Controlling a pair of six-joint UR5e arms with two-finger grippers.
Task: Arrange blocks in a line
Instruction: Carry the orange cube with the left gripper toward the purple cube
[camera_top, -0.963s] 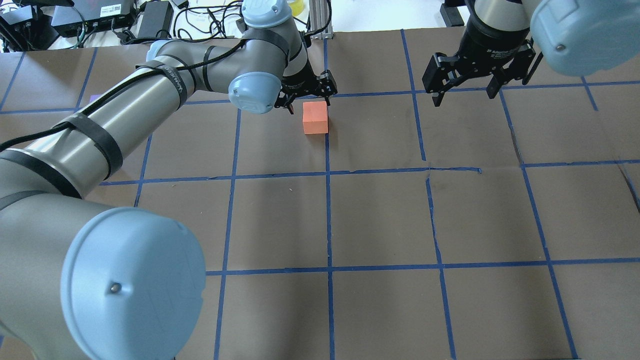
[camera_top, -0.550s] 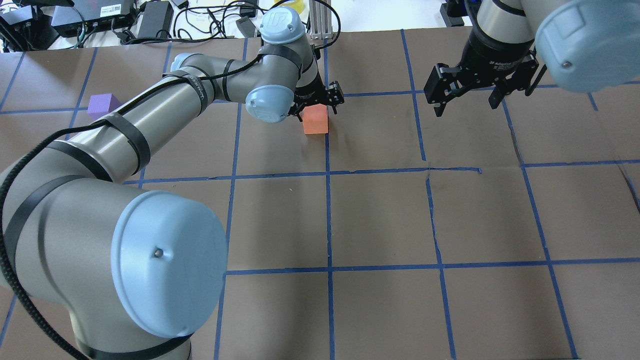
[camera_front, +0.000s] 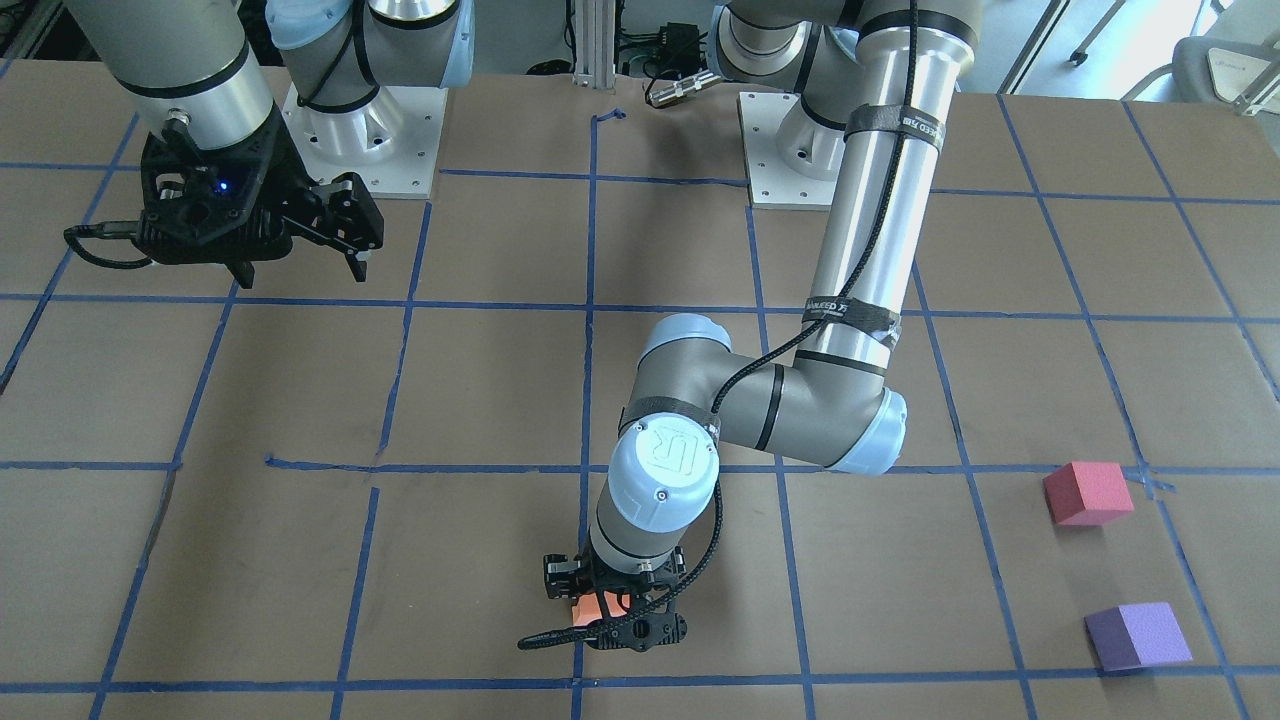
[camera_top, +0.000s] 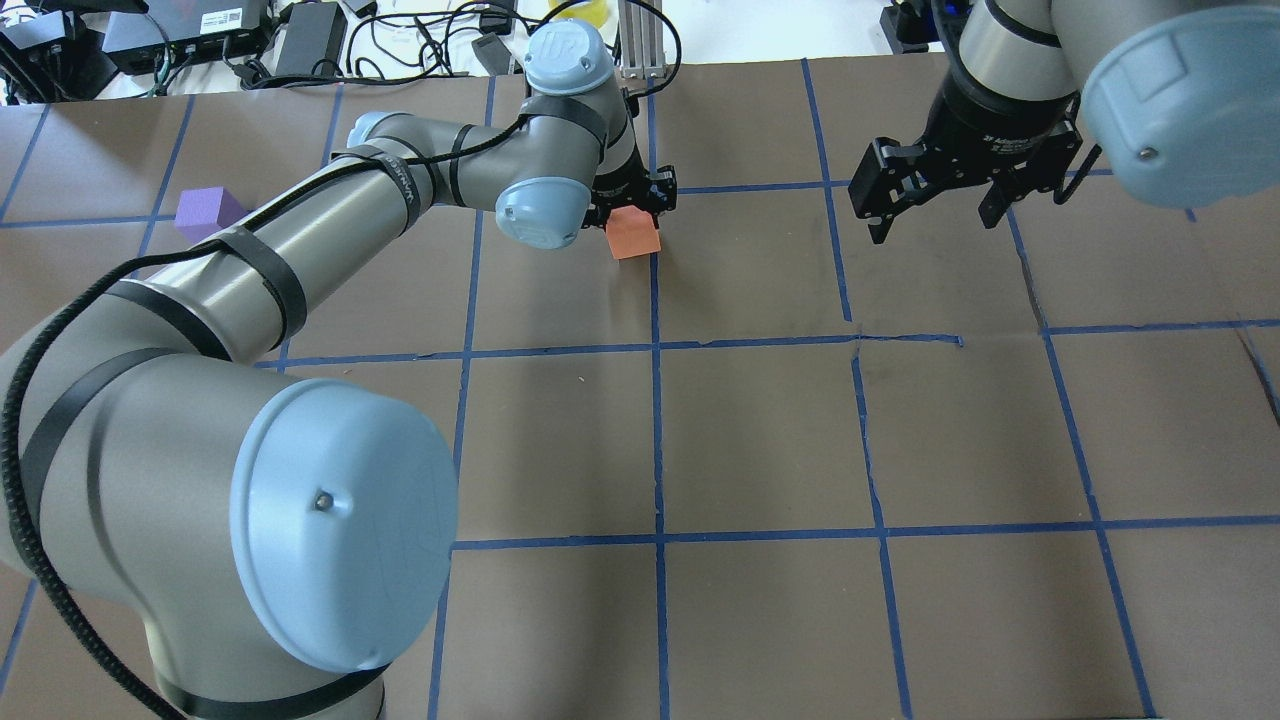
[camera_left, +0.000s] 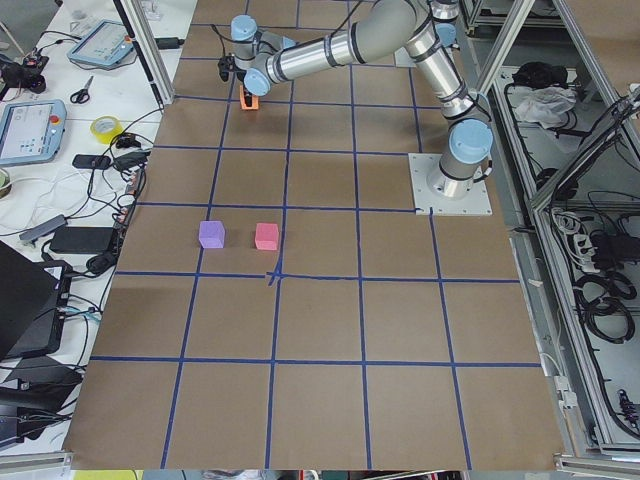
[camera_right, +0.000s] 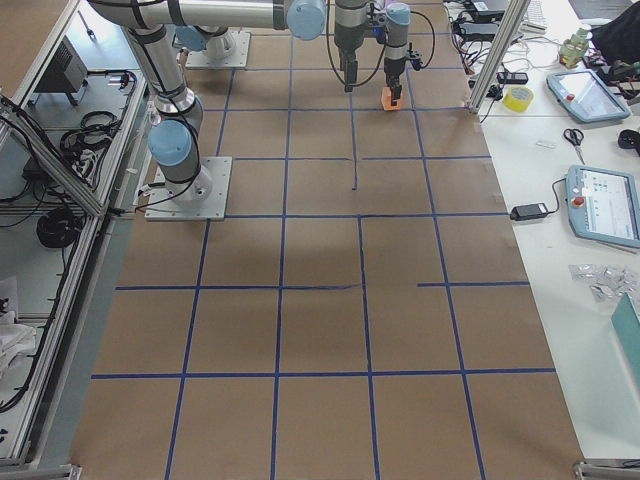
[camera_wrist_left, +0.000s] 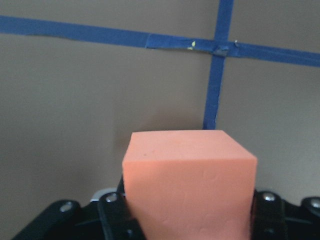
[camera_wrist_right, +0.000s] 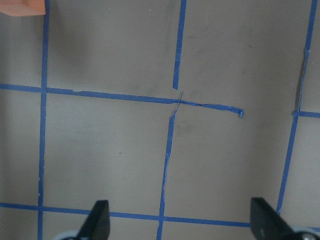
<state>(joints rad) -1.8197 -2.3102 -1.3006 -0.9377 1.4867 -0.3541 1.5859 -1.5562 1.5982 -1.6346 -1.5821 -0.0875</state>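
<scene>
Brown taped worktop (camera_top: 760, 430). Grips orange block (camera_top: 633, 240) in left end effector (camera_top: 630, 207); holds right end effector (camera_top: 935, 222) spread wide, empty. Pink-red block (camera_front: 1087, 492) near purple block (camera_front: 1137, 635), well apart from orange.

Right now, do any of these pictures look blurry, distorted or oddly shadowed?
Left wrist view: the orange block sits so close that it looks soft and fills the bottom. Overhead view: the left arm looms oversized near the lens, and faint soft shadows lie on the table. Right wrist view: evenly lit, tape lines sharp, no glare.
</scene>
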